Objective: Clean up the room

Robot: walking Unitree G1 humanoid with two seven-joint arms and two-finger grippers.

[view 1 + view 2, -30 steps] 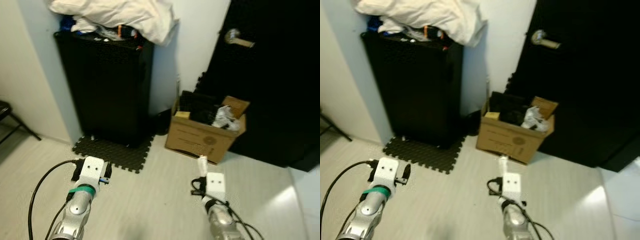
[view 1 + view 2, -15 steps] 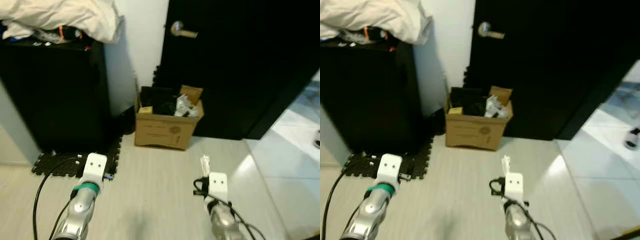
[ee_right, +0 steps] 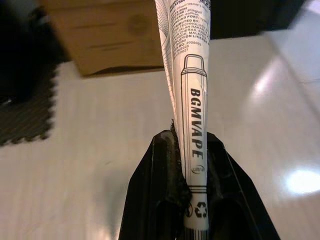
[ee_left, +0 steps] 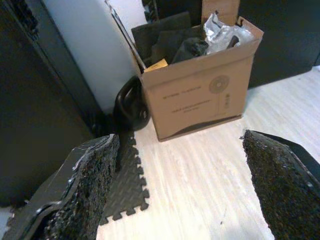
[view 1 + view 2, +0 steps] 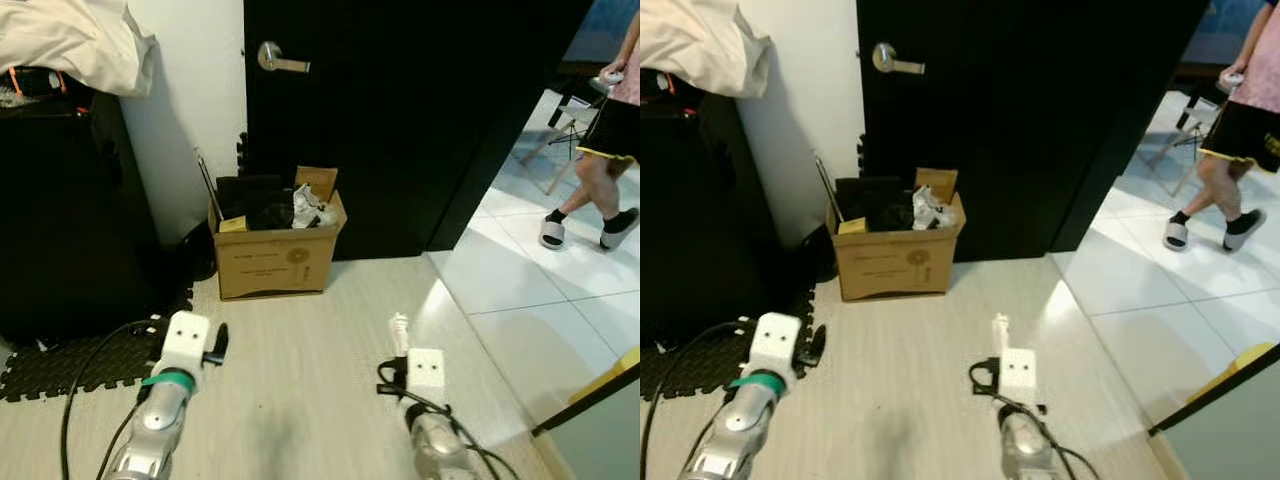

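My right gripper (image 3: 192, 150) is shut on a flattened white package (image 3: 187, 65) printed "BGMVAPE", which sticks up past its fingertips. In the left eye view the same package (image 5: 400, 328) stands above the right wrist, low over the pale floor. An open cardboard box (image 5: 275, 262) stuffed with dark items and crumpled plastic stands against the black door (image 5: 400, 120), ahead and left of the package. My left gripper (image 4: 185, 185) is open with nothing between its fingers, and it points at the box (image 4: 200, 85).
A tall black cabinet (image 5: 60, 200) with white cloth (image 5: 70, 40) on top stands at the left, on a black foam mat (image 5: 60, 365). Past the doorway at the right, a person (image 5: 610, 150) walks on white tiles. A yellow object (image 5: 615, 375) lies low right.
The camera has swung right: cabinet and box slid left in view, while the doorway, the tiles and the person came in. Both grippers hold as before.
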